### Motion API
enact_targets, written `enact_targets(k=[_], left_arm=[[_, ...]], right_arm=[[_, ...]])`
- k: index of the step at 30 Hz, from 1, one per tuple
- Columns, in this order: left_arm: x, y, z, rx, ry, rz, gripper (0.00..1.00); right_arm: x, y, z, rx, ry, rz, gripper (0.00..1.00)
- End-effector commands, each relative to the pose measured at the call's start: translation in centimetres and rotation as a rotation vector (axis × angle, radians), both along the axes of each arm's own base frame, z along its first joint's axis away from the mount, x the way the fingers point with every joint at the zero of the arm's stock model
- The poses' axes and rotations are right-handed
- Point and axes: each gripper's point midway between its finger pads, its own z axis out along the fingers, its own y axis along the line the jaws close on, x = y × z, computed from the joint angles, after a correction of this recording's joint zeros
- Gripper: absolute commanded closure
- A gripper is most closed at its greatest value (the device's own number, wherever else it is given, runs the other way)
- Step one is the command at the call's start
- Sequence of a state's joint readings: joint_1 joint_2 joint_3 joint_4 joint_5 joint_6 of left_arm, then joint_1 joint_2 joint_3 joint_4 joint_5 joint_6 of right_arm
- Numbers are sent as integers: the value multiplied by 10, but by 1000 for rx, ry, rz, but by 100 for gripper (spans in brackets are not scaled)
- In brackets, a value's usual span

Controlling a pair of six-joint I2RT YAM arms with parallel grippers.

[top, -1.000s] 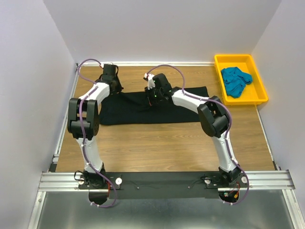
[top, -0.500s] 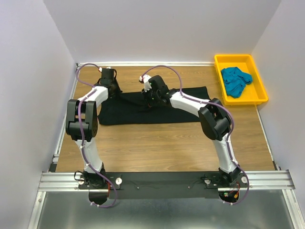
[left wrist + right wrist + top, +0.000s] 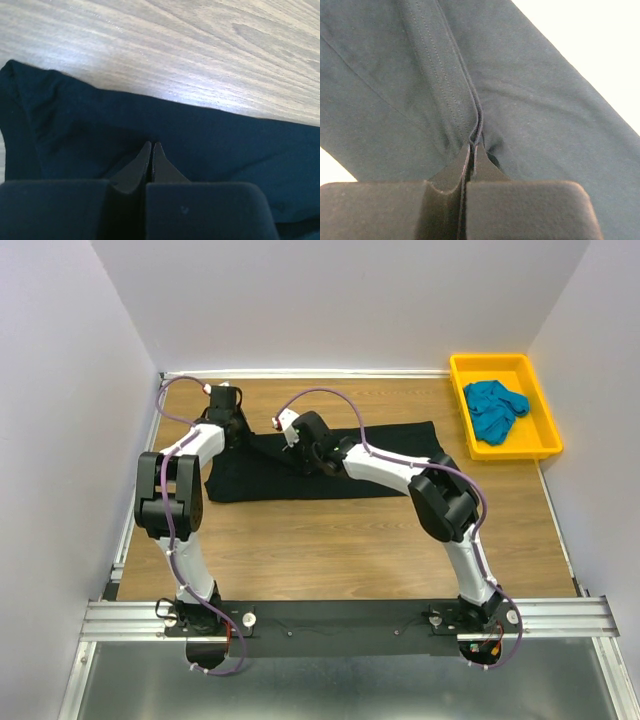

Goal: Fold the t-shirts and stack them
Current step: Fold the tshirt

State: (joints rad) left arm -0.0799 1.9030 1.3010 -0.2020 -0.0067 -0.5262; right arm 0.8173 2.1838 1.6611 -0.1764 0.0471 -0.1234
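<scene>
1. My left tool is closed tight. Its tips meet on the black t-shirt close to the cloth's far edge, and the fabric draws up to them.
2. My right tool is also closed. It pinches a stitched hem band of the same shirt, with double rows of stitching running straight into the tips.
3. The black t-shirt lies on the far half of the wooden table as a long strip running left to right. Its right end is flat and square-cornered.
4. At the left end, the cloth rises into a ridge between my two tools, which sit near each other there.
5. The fabric is plain, matt and unprinted. Soft creases show around both grip points, and one rumpled corner shows in the left wrist view.
6. The teal-blue t-shirt lies bunched and unfolded inside the yellow tray. The tray sits at the table's far right corner, well apart from the black shirt and from both tools.
</scene>
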Motion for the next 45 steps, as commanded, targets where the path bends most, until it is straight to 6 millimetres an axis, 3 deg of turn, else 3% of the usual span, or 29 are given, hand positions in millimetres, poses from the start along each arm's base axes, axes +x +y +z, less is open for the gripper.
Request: enact_targets(k=[1,8,14,21,26,27,31,33,38,42,44,45], left_arm=[[1,4,15,-18,-44,24,100],[-3,7,20,-14,-55,37,100],[-12,6,9,-22,-34,39,100],[-20,7,3,-26,-37,48,97],[-27,9,8,-24,-51,60,68],[-29,10,9,-21,-53,63,54],[-34,12,23,-14,-82,69,34],[-36,13,34,-11,-103,64,34],[-47,11,48,14,-117,37,35],[-60,3,45,21,-96,12,50],[-66,-1,38,15,-83,-5,66],[-67,-5,34,13,-77,-17,69]], right_arm=[[4,-9,23,-70,-102,-28,96],[-20,0,13,-82,-76,64,92],[-41,2,-4,-78,-17,117,90],[-58,12,-4,-17,54,169,85],[-71,17,-2,30,106,195,77],[-73,18,0,39,112,198,70],[-80,21,11,81,139,206,55],[-82,21,20,103,143,203,48],[-76,15,31,127,140,146,48],[-69,7,29,179,213,107,57],[-70,6,25,214,273,107,62],[-70,5,17,214,302,105,67]])
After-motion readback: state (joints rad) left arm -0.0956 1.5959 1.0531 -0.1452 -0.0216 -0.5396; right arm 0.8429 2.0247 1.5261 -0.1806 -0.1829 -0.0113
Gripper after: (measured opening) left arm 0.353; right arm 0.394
